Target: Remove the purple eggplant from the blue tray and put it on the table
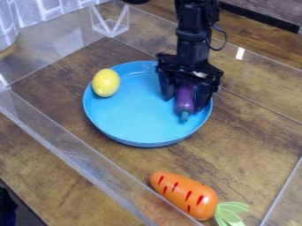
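You have the table carrying the blue tray near its middle, with the purple eggplant lying against the tray's right rim, not yet lifted. Your gripper points straight down over it, jaws wide and straddling it, so I judge you at the grasp step. Next you need to close on the eggplant, lift clear of the rim, then carry it to bare wood
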`<state>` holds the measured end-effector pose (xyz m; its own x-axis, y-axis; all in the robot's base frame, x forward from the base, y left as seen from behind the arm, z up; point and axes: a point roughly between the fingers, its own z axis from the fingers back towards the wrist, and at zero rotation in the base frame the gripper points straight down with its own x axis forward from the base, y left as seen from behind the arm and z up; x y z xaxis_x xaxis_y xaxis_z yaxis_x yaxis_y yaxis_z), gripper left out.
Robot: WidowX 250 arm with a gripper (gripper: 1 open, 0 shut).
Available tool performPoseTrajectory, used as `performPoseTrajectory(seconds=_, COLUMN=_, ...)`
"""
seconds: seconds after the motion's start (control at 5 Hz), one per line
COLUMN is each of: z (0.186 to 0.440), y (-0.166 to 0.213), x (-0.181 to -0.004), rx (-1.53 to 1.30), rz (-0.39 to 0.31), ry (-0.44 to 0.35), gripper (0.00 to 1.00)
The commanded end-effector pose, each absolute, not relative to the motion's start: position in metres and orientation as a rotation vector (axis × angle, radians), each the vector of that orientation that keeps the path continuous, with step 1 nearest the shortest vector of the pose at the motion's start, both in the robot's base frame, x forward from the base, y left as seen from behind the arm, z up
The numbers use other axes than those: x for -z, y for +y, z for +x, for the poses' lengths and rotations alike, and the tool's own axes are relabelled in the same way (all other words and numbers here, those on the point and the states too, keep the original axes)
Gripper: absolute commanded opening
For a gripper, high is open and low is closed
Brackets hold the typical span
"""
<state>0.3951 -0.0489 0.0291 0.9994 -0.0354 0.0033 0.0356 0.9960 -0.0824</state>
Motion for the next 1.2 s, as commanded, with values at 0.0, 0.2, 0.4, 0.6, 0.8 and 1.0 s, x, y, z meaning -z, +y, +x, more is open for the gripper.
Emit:
performPoseTrajectory(seconds=0.0, z=0.401, y=-0.062, x=-0.0388, rx=0.077, rz=-0.092, ry=-0.036, gripper=1.0)
performPoseTrajectory(seconds=0.2, z=0.4014, y=-0.0625, x=-0.0371, rx=0.082, rz=-0.093, ry=-0.032, gripper=1.0)
performPoseTrajectory(seconds=0.4, z=0.4017, y=-0.0622, x=-0.0353, rx=0.085, rz=-0.095, ry=-0.027, gripper=1.0)
performPoseTrajectory(seconds=0.6, z=0.4021, y=-0.0617, x=-0.0336, rx=0.088, rz=-0.095, ry=-0.023, gripper=1.0)
performPoseTrajectory(seconds=0.8, z=0.4022, y=-0.061, x=-0.0321, rx=0.09, rz=-0.096, ry=-0.02, gripper=1.0)
performPoseTrajectory(seconds=1.0, z=0.4022, y=-0.0608, x=-0.0308, rx=0.093, rz=-0.097, ry=-0.016, gripper=1.0)
